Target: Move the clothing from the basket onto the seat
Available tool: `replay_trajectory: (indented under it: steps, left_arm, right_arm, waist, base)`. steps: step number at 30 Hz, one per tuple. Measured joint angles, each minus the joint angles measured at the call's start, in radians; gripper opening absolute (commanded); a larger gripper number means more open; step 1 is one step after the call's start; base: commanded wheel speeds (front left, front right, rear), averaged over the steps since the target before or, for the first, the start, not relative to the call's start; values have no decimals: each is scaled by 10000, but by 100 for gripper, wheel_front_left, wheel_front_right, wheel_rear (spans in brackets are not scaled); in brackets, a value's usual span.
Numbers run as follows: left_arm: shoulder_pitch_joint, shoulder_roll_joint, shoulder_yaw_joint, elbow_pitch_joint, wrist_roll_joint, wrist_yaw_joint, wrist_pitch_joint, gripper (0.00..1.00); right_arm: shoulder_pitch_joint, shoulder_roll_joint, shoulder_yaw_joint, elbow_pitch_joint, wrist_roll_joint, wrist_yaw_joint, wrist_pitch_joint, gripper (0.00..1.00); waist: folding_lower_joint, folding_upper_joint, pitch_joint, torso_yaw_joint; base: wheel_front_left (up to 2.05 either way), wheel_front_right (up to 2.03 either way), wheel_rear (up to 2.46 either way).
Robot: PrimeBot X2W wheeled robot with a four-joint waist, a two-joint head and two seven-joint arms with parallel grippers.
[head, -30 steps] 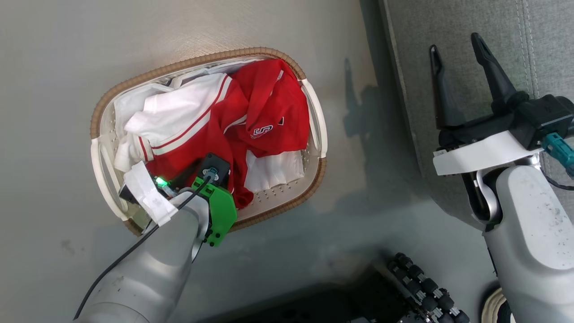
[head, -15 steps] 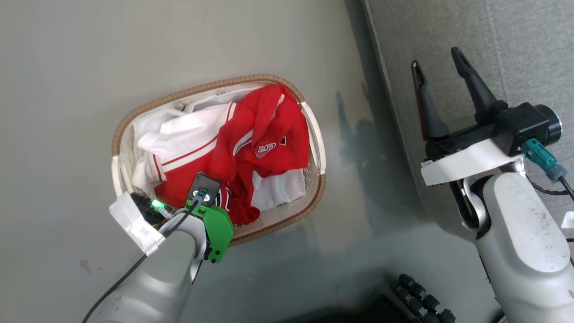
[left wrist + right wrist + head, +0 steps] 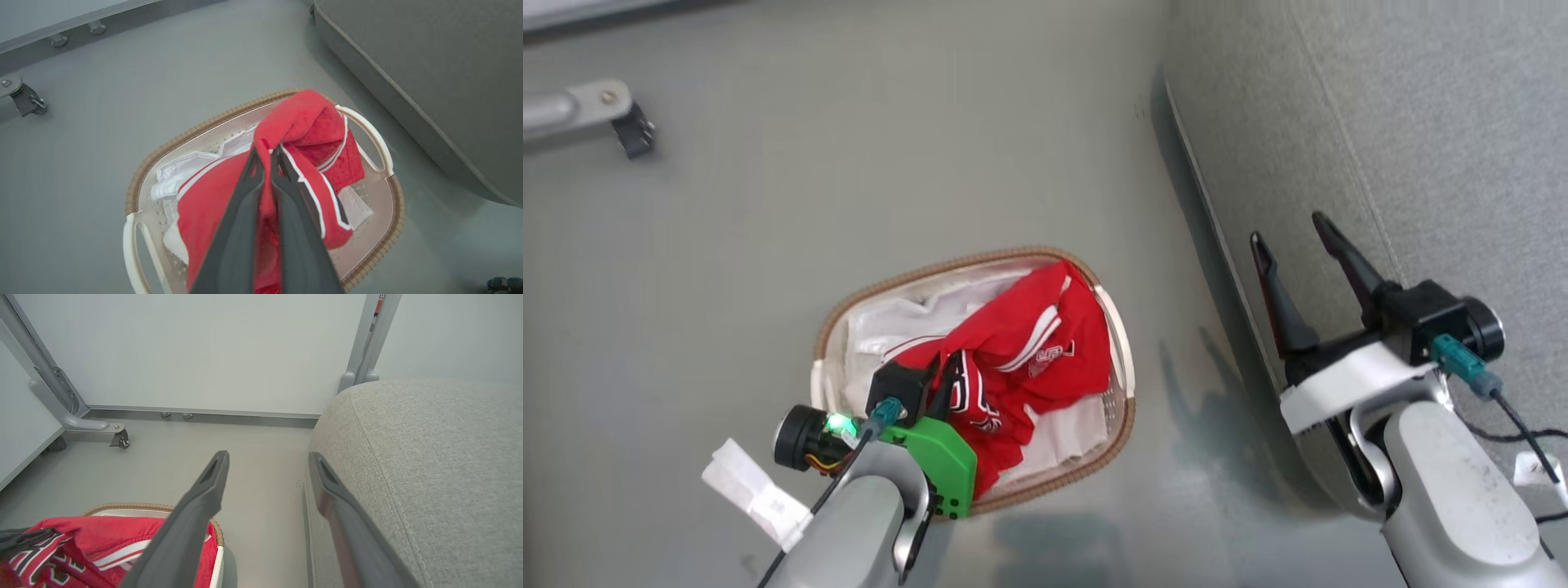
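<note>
One red sports jersey with striped trim and black-and-white lettering (image 3: 310, 122) now hangs bunched above the oval white perforated plastic basket with a brown woven rim (image 3: 196, 130). Within the last second the left fingers (image 3: 241, 212) have pinched shut on its cloth. The pick looks made, and the carry to the large grey upholstered seat (image 3: 1421, 122) remains. White garments (image 3: 179, 177) lie in the basket. The right fingers (image 3: 192, 514) are spread wide and empty, beside the seat's edge.

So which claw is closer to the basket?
Left. The left claw is above the basket, pinching a red jersey. The right claw hangs open off to the side, by the seat.
</note>
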State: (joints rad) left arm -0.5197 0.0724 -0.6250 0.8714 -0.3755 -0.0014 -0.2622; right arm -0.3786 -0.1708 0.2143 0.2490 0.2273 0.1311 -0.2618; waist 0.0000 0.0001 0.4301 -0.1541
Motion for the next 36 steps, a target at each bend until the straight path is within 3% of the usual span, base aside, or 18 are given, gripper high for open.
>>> replay_trajectory:
  steps: [10,18,26,36]
  left_arm:
    - [1171,-52,1448,-3043,909,-253,0,0]
    - [1462,-182,2056,-4855,1356,-428,0,0]
    - [1463,-221,1567,-5762,1135,-502,0,0]
    - [1398,-222,190,-6078,479,-213,0,0]
  right_arm:
    - [1357,150,-84,309,142,0,0,100]
    - [2104,290,63,491,136,0,0,100]
    - [2019,197,1960,458,376,0,0,100]
    - [-14,420,4610,679,1116,2,2,100]
  waist:
    - [0,0,-1862,605]
    - [0,0,-3060,937]
    - [0,0,-3744,1171]
    - [-1,0,-3821,1844]
  base:
    - [0,0,0]
    - [0,0,0]
    - [0,0,0]
    - [0,0,0]
